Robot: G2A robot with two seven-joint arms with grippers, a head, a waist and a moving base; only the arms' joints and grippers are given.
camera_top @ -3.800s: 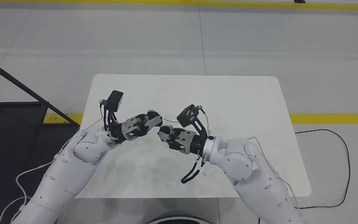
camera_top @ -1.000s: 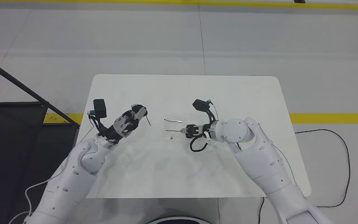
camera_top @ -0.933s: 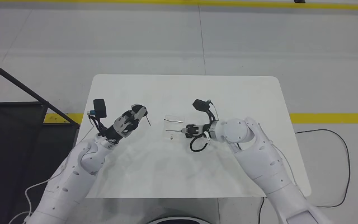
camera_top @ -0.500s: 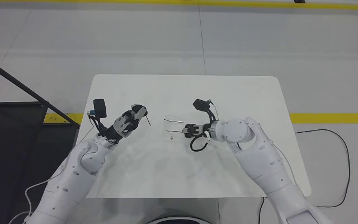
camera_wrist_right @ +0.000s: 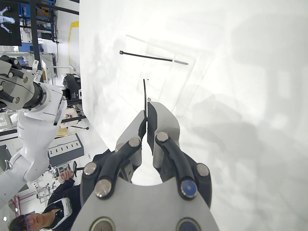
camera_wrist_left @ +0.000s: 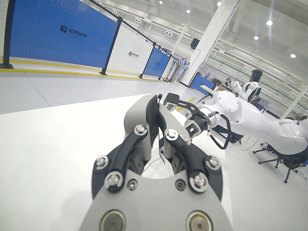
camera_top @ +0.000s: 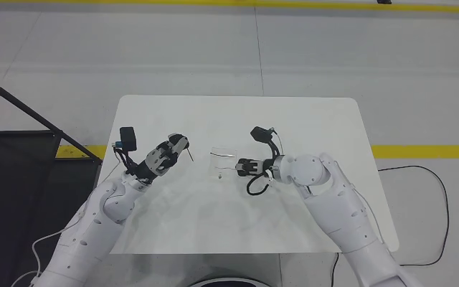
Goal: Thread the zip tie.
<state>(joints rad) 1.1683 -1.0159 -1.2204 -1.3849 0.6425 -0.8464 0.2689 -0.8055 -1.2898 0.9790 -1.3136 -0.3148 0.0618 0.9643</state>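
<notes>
My left gripper [camera_top: 178, 143] hangs above the table's left side, shut on a black zip tie [camera_wrist_left: 159, 96]. The tie's head sticks out past the fingertips and its thin tail hangs down behind the fingers. My right gripper [camera_top: 239, 167] hangs high above the table's middle, shut on a second black zip tie [camera_wrist_right: 144, 92] whose free end points toward the left arm. That end lies over a clear flat tray [camera_wrist_right: 182, 73]. A third zip tie [camera_wrist_right: 154, 57] lies flat on the tray. The two grippers are well apart.
The white table [camera_top: 323, 122] has bare surface behind and to the right of the arms. A black frame [camera_top: 29, 115] stands off the table's left edge. A cable loop [camera_top: 252, 188] hangs by the right wrist.
Some seconds ago the two grippers were close together at the table's middle; now they are apart. In the last second the right arm shifted slightly rightward, and the left arm stayed still.
</notes>
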